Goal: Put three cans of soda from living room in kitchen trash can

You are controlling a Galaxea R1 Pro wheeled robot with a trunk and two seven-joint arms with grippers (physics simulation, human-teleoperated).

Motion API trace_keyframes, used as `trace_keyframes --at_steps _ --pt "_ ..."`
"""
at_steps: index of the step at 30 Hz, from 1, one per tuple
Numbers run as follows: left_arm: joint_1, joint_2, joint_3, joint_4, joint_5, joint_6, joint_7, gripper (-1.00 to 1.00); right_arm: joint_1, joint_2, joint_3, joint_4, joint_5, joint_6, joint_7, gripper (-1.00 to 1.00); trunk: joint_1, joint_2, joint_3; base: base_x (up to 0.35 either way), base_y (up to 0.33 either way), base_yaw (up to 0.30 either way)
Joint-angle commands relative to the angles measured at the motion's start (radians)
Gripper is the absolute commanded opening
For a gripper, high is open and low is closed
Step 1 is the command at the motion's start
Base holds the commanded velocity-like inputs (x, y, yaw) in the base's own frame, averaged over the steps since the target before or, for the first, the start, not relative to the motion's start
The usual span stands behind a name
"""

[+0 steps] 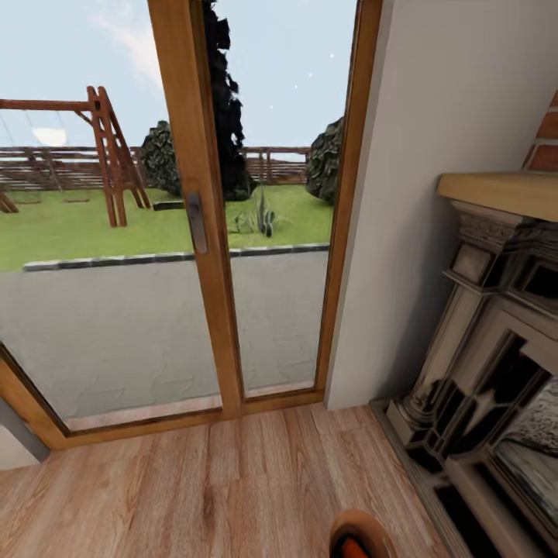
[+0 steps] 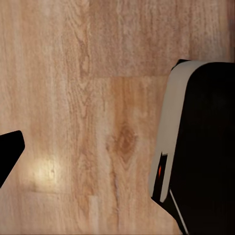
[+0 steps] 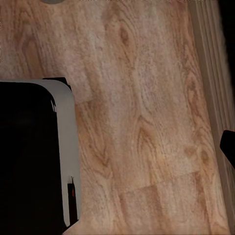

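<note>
**While parked at the garden doors, soda cans out of reach**

Though facing the wooden-framed glass garden doors, with the carved stone fireplace close at the right, clearly in the living room and not the kitchen. Light wood plank floor underfoot. At the head view's bottom edge, a round tan-brown rim with a bright orange patch inside: probably the tapered trash can carrying one orange soda can, kept near the body for transport, though too cropped to be certain. Other cans not made out.

Seen from both wrists: floorboards and the dark, pale-edged robot base. A black sliver at the left wrist view's edge, another in the right's, likely a finger of each pincer; opening of either pincer impossible to tell. Arms apparently hung low beside the base, tucked for driving. Judged step: travelling or searching, with delivery to the kitchen not yet done.
</note>
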Motion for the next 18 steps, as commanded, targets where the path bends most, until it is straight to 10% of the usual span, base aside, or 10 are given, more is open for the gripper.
trace_keyframes --at_steps 1,18 --pt "0.0 -0.001 0.0 0.0 0.0 0.0 0.0 1.0 0.0 0.0 0.0 0.0 0.0 0.0 0.0 1.0 -0.004 0.007 0.003 0.0 0.0 0.0" --pt "0.0 -0.017 -0.024 0.0 0.0 0.001 0.0 1.0 0.0 0.002 0.003 -0.001 0.001 0.001 0.0 1.0 -0.069 0.126 0.057 0.0 0.0 0.0"
